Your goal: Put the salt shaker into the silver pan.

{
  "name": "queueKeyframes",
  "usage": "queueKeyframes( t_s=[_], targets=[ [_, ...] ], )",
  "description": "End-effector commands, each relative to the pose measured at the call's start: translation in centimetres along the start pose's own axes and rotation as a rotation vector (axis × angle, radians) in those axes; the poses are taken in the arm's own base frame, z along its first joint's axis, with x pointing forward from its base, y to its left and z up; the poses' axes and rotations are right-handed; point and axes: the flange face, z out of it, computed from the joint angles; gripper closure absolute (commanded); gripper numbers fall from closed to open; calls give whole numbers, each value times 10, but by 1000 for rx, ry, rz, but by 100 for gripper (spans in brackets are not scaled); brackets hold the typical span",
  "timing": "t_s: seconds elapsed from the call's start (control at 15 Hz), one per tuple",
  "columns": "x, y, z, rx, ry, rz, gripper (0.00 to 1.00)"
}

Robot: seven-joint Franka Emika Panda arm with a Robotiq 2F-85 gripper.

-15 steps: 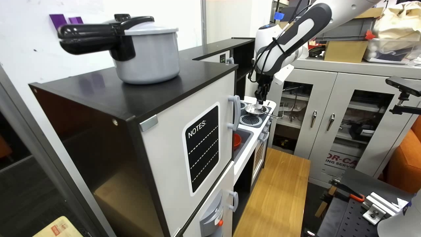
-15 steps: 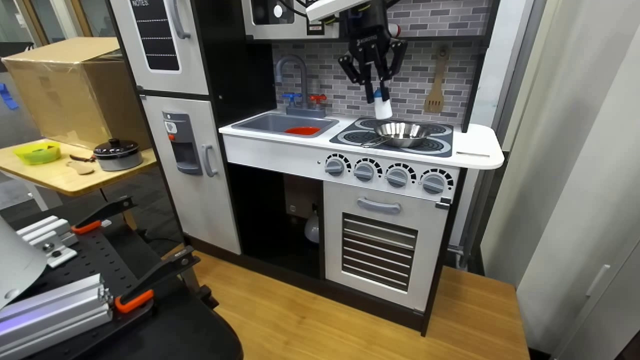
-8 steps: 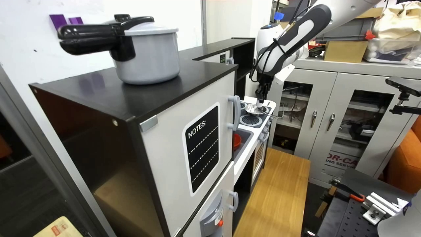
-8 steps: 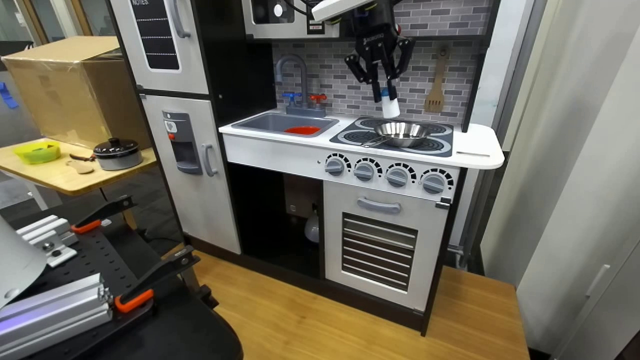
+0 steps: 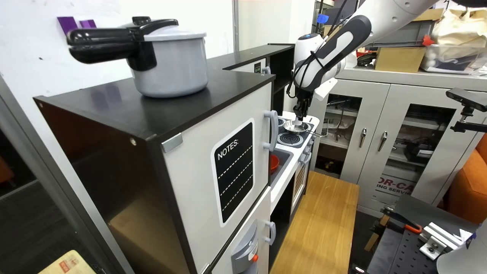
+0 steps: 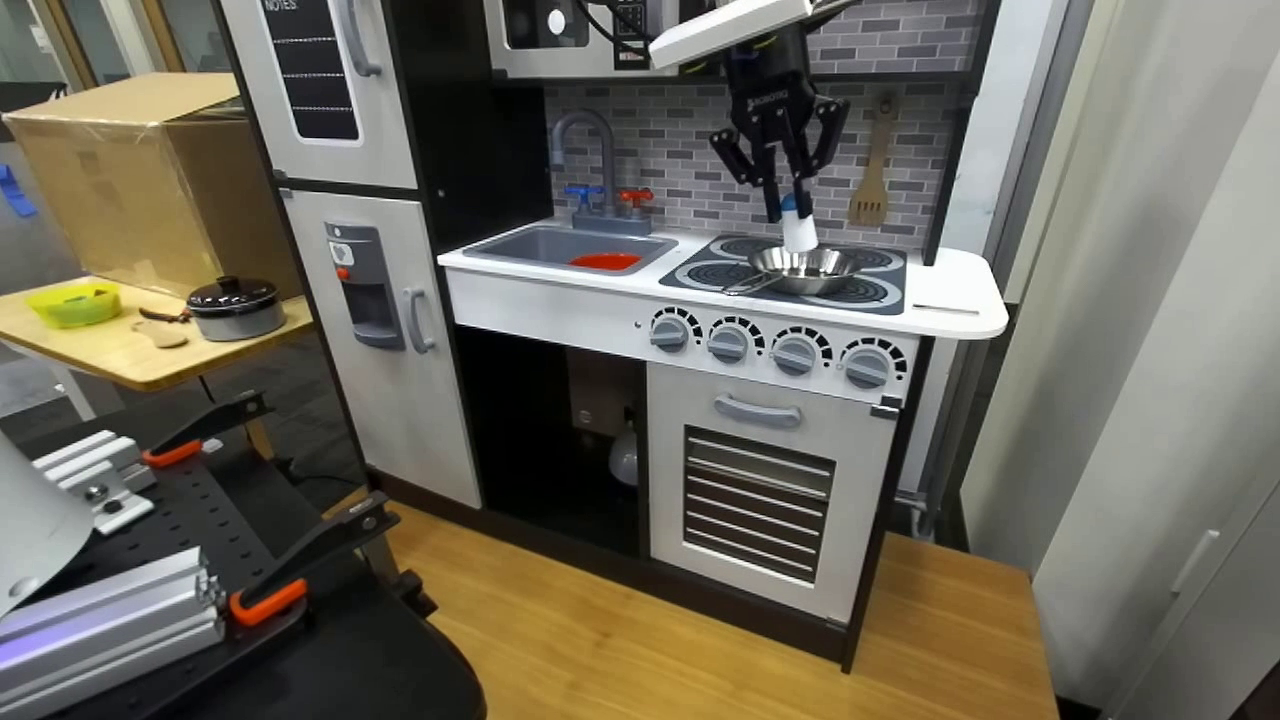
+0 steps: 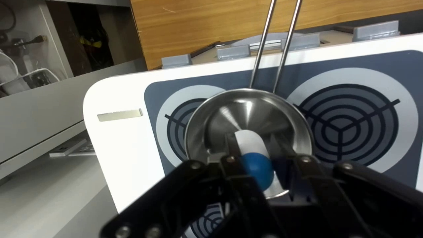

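Observation:
The salt shaker is white with a blue cap. In an exterior view the salt shaker [image 6: 800,234] hangs slightly tilted from my gripper [image 6: 789,212], its lower end at the silver pan's far rim line. The silver pan [image 6: 812,281] sits on the stovetop. In the wrist view the fingers of my gripper [image 7: 253,143] stand on both sides of the shaker [image 7: 257,169], over the pan [image 7: 246,114]. Whether the shaker's bottom touches the pan is hidden. In an exterior view the shaker [image 5: 298,122] also shows over the pan [image 5: 290,127].
The pan's wire handle [image 7: 261,49] points toward the stove's front edge. A sink [image 6: 520,246] with a red bowl [image 6: 605,261] lies beside the stovetop [image 6: 700,272]. A wooden spatula [image 6: 868,200] hangs on the back wall. A microwave [image 6: 590,40] is above the sink.
My gripper has moved slightly down and sideways with the shaker, over the pan. The pan has not moved.

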Motion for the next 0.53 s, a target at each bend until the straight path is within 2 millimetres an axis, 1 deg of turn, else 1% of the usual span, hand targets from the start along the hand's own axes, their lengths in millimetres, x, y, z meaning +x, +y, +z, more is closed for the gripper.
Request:
queueKeyframes(
  t_s=[0.0,0.33,0.47],
  targets=[
    [10,4,7,23,4,14,93],
    [12,-9,17,49,-14,14,93],
    [14,-9,17,49,-14,17,93]
  ],
)
